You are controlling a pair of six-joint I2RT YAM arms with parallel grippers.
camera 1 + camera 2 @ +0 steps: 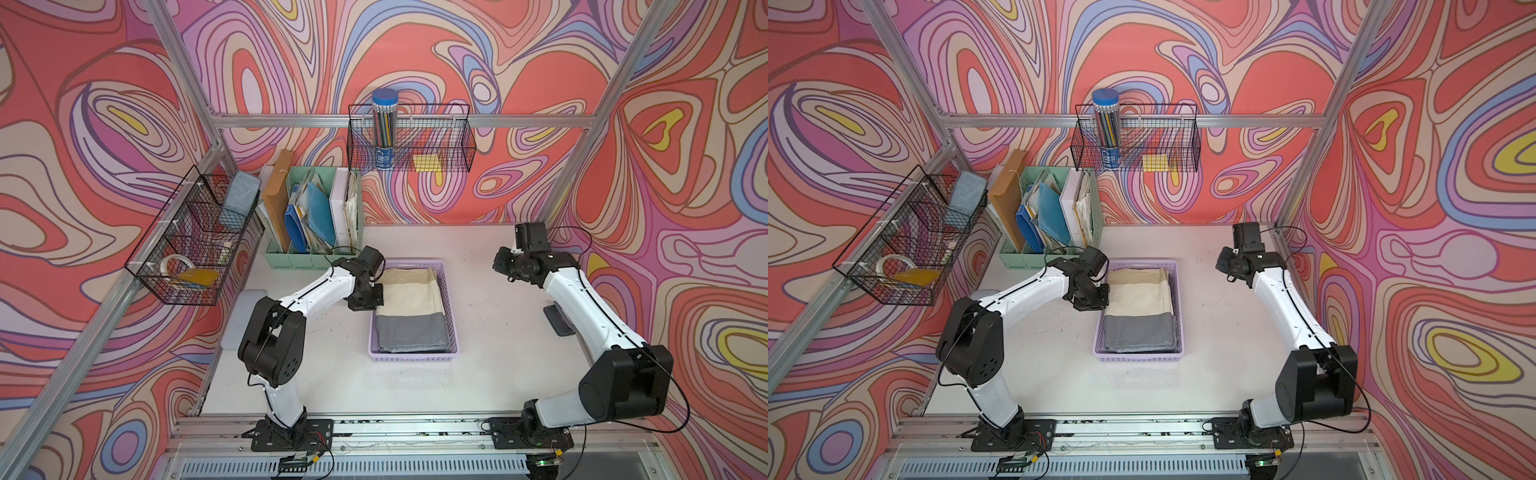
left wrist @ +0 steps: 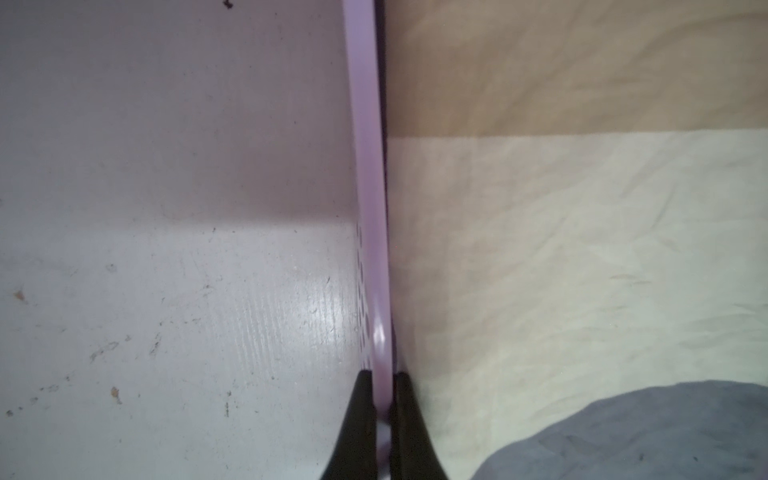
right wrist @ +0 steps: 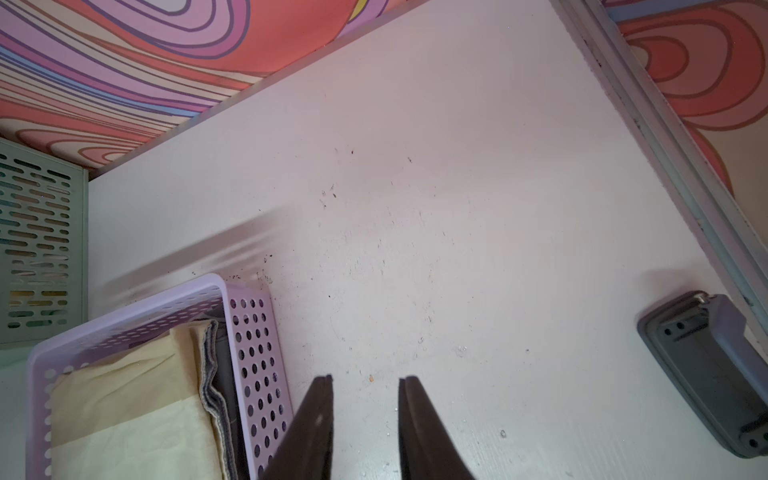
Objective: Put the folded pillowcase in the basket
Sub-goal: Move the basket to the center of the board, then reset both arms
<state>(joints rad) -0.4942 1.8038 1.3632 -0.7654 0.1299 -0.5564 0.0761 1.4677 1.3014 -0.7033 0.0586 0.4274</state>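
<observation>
- Folded pillowcase (image 1: pixel 409 297), cream with a grey band toward the near end, lies flat inside the lavender basket (image 1: pixel 415 356) at the middle of the white table (image 1: pixel 498 353). In both top views it fills most of the floor, and no cloth hangs over the rim.
- The left gripper (image 2: pixel 382 374) stands at the basket's left long wall, its jaws narrow and closed on the lavender rim, one finger outside and one inside just beside the cloth.
- The right gripper (image 3: pixel 365 379) hangs over bare table near the basket's far right corner, jaws parted, holding nothing.
- The placing looks done, and what seems left is the let-go. That is best done by parting the jaws fully clear of the wall, then lifting straight up. This way the light basket is not dragged and the inner finger does not snag the cream fold.
- The green file organiser (image 1: pixel 311 257) stands close behind the left wrist, and two black wire baskets (image 1: pixel 409 141) hang on the walls. A pull-back toward the arm's own base looks the clearer way out.
- A grey device (image 3: pixel 706 374) lies on the table near the right arm, well apart from the basket.
</observation>
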